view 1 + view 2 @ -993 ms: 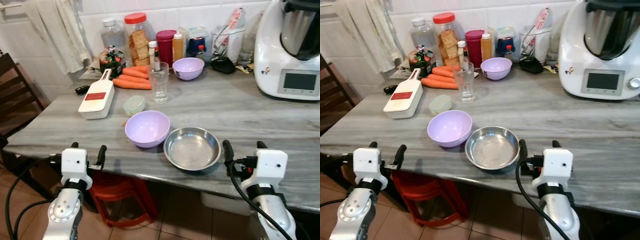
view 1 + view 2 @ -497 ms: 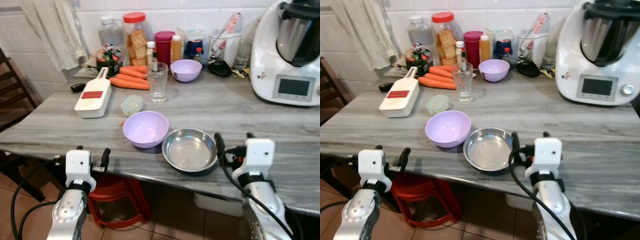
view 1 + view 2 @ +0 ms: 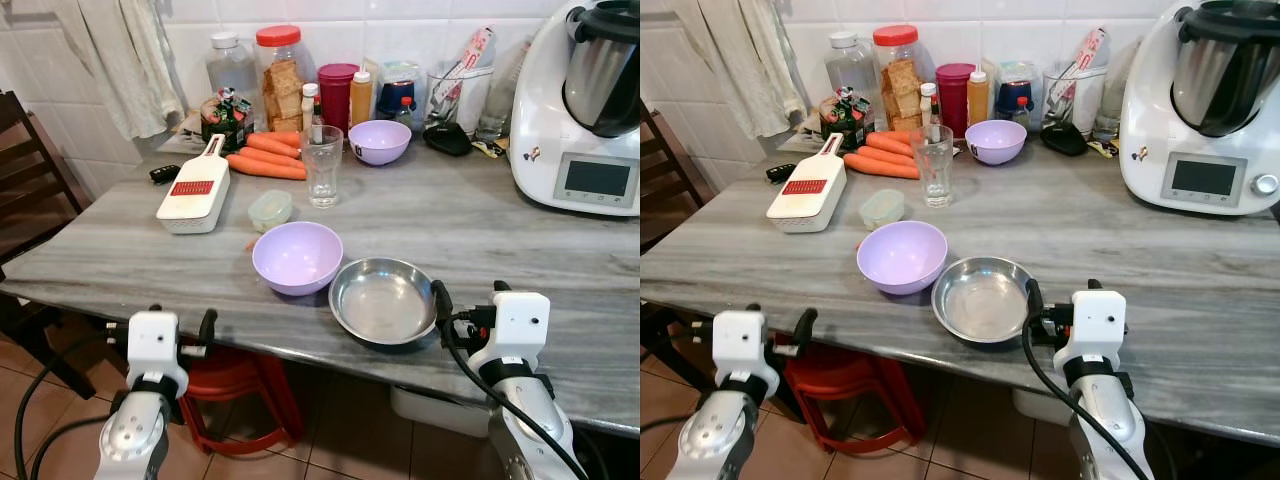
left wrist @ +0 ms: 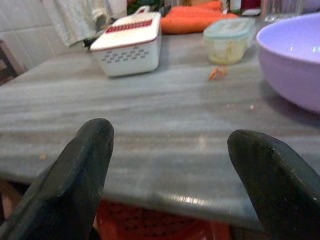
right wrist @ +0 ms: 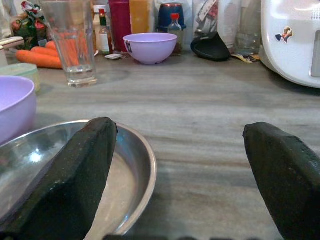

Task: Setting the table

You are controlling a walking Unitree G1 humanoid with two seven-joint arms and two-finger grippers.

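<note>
A steel bowl (image 3: 383,300) sits near the front edge of the grey marble table (image 3: 520,240), touching a purple bowl (image 3: 297,257) on its left. A second purple bowl (image 3: 379,141) and a clear glass (image 3: 322,165) stand further back. My right gripper (image 3: 470,295) is open above the table just right of the steel bowl. In the right wrist view one finger (image 5: 75,170) overlaps the bowl's rim (image 5: 142,165). My left gripper (image 3: 180,320) is open at the table's front edge, left of the purple bowl (image 4: 295,65), holding nothing.
A white slicer (image 3: 195,188), carrots (image 3: 265,160) and a small lidded tub (image 3: 269,209) lie at the left back. Jars and bottles line the wall. A white kitchen machine (image 3: 590,100) stands at the right. A red stool (image 3: 235,385) is under the table, with a dark chair (image 3: 30,190) to the left.
The camera has shifted a little. My right gripper has edged in toward the steel bowl's rim. My left gripper has sunk slightly along the table's front edge.
</note>
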